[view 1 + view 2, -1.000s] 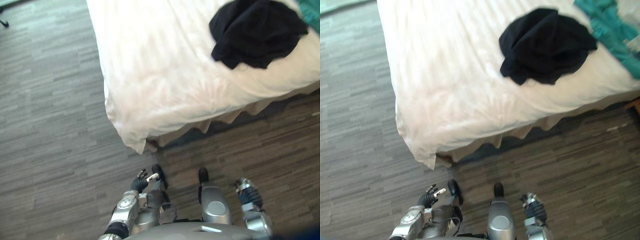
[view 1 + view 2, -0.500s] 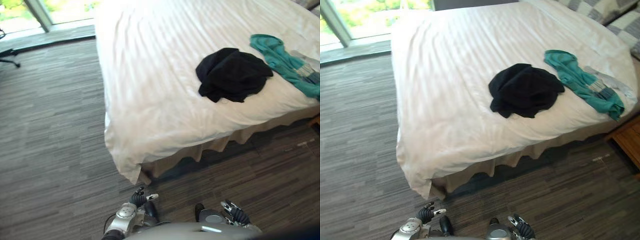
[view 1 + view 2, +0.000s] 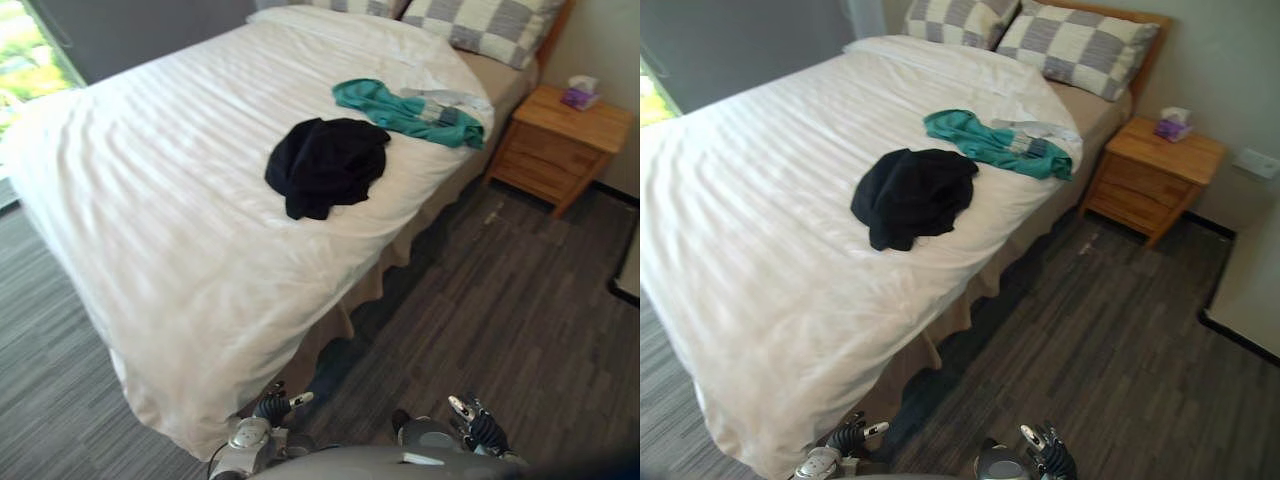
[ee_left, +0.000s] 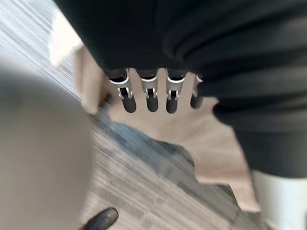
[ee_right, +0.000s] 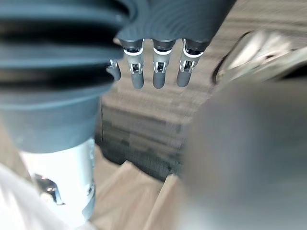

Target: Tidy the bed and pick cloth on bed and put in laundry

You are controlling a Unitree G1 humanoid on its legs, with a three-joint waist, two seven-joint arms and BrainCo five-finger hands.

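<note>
Head views: a black cloth [image 3: 325, 163] lies bunched on the white bed [image 3: 150, 200], mid-length and toward the side edge that faces the wooden nightstand [image 3: 555, 140]. A teal cloth [image 3: 395, 110] lies apart from it along the same edge, closer to the checked pillows [image 3: 490, 20] at the head end. The left robot hand [image 3: 273, 406] and right robot hand [image 3: 470, 425] hang low over the floor [image 3: 500, 300], off the foot corner.

Left wrist view: its fingers [image 4: 151, 98] are straight, released, holding nothing, before the beige bed skirt [image 4: 211, 143].

Right wrist view: its fingers [image 5: 158, 72] are straight too, released and empty.
</note>
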